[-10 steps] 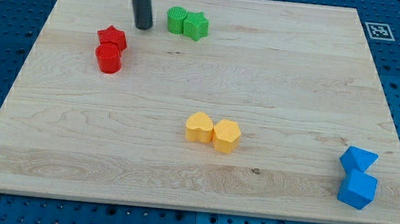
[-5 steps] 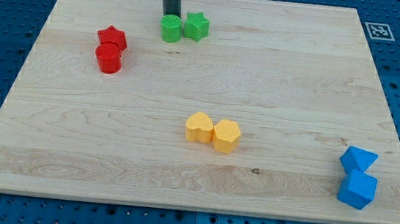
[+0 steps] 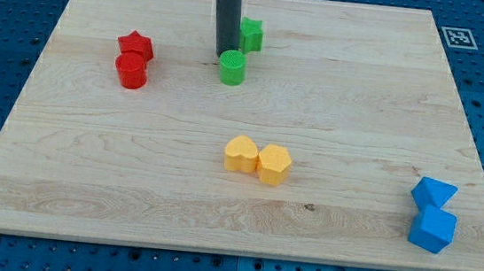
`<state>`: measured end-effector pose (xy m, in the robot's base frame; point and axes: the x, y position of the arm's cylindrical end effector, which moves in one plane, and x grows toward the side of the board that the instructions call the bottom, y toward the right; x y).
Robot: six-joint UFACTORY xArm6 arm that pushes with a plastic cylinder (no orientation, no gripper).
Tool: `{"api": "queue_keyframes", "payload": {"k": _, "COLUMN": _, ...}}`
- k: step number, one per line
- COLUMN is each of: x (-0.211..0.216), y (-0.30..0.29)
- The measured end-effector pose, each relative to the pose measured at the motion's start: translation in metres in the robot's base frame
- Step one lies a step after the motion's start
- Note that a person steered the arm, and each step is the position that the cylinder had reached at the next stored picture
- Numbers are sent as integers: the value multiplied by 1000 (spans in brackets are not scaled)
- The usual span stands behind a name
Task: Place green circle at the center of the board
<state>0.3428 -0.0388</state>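
Observation:
The green circle (image 3: pixel 232 67) sits on the wooden board (image 3: pixel 359 120) in the upper middle. My tip (image 3: pixel 225 54) is just above and left of it, touching its upper edge. The green star (image 3: pixel 251 35) lies behind the rod, to the upper right of the circle, partly hidden by the rod.
A red star (image 3: pixel 135 45) and red circle (image 3: pixel 131 71) touch at the upper left. A yellow heart (image 3: pixel 240 154) and yellow hexagon (image 3: pixel 274 164) sit together below the middle. Two blue blocks (image 3: pixel 434 193) (image 3: pixel 432 229) stand at the lower right. A marker tag (image 3: pixel 458 37) is at the top right corner.
My tip moved right and then down the view. It pushed the green circle away from the green star, down and to the right. The green star shifted slightly right.

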Motion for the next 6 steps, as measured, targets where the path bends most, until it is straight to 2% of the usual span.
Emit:
{"api": "queue_keyframes", "payload": {"k": 1, "x": 26, "y": 11}}
{"api": "queue_keyframes", "payload": {"k": 3, "x": 39, "y": -25}}
{"api": "queue_keyframes", "payload": {"k": 4, "x": 55, "y": 19}}
{"api": "queue_keyframes", "payload": {"k": 5, "x": 64, "y": 26}}
{"api": "queue_keyframes", "payload": {"k": 6, "x": 97, "y": 3}}
